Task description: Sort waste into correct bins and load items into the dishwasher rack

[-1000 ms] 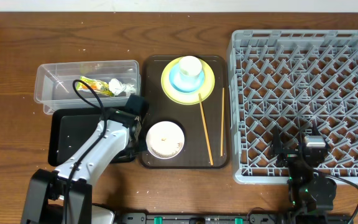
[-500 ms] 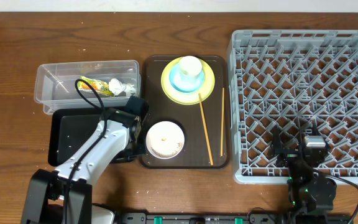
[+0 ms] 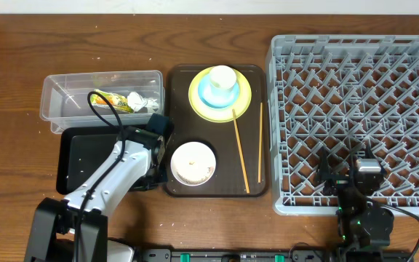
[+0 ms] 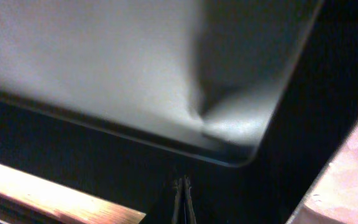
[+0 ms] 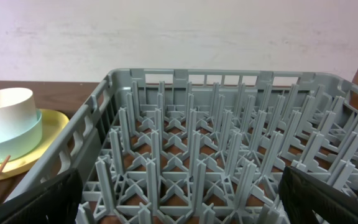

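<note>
The clear tub (image 3: 71, 102) holds the orange-and-green wrapper (image 3: 110, 100) and the white tissue (image 3: 138, 100). Just in front of it lies the black tray (image 3: 86, 156). My left gripper (image 3: 153, 159) hangs shut and empty over that tray's right end; its fingertips (image 4: 182, 185) show pressed together near the tray's corner (image 4: 244, 158). A white cup (image 3: 223, 76) sits in the light blue bowl (image 3: 211, 93) on the yellow-green plate (image 3: 202, 108). The white bowl (image 3: 193, 161) and two chopsticks (image 3: 240, 149) lie on the brown tray. My right gripper (image 3: 359, 178) is open over the grey rack (image 3: 355, 58), nothing between its fingers (image 5: 39, 199).
The brown serving tray (image 3: 217, 187) lies between the black tray and the rack. The rack's upright pegs (image 5: 191, 149) stand close under my right gripper. Bare wood table (image 3: 20, 73) surrounds the tub on the left and at the back.
</note>
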